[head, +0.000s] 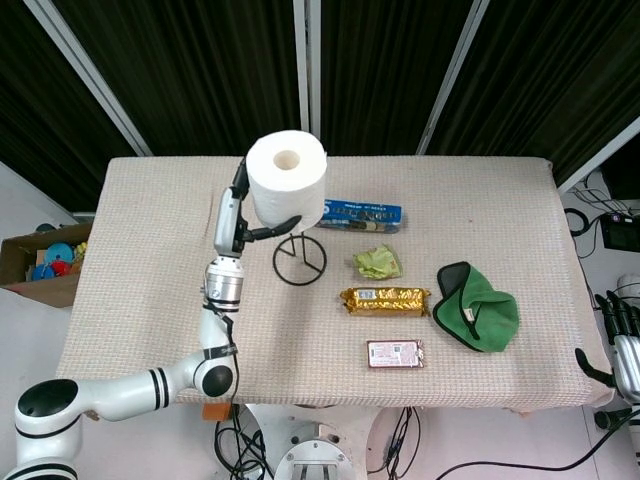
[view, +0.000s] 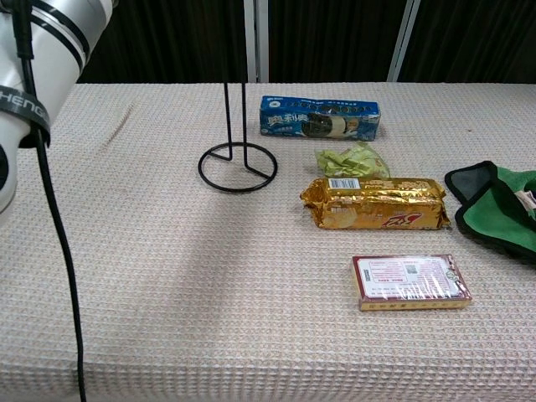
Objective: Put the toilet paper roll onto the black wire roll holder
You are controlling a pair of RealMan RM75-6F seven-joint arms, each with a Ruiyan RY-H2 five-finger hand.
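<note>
My head camera looks steeply down on the whole table (head: 130, 300) from above its near edge. My chest camera sits low and close, facing across it. Both show the wire stand (head: 299, 258) and snack packets (view: 374, 203).

Left hand (head: 238, 215) raised, gripping; right hand (head: 625, 345) low, fingers apart.

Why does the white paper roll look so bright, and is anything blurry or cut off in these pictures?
Head view: the toilet paper roll, held high by the left hand, is nearly washed out against the pale tablecloth; everything is sharp. Chest view: also sharp, soft shadows, but the roll holder runs off the top edge and the roll is out of frame.
</note>
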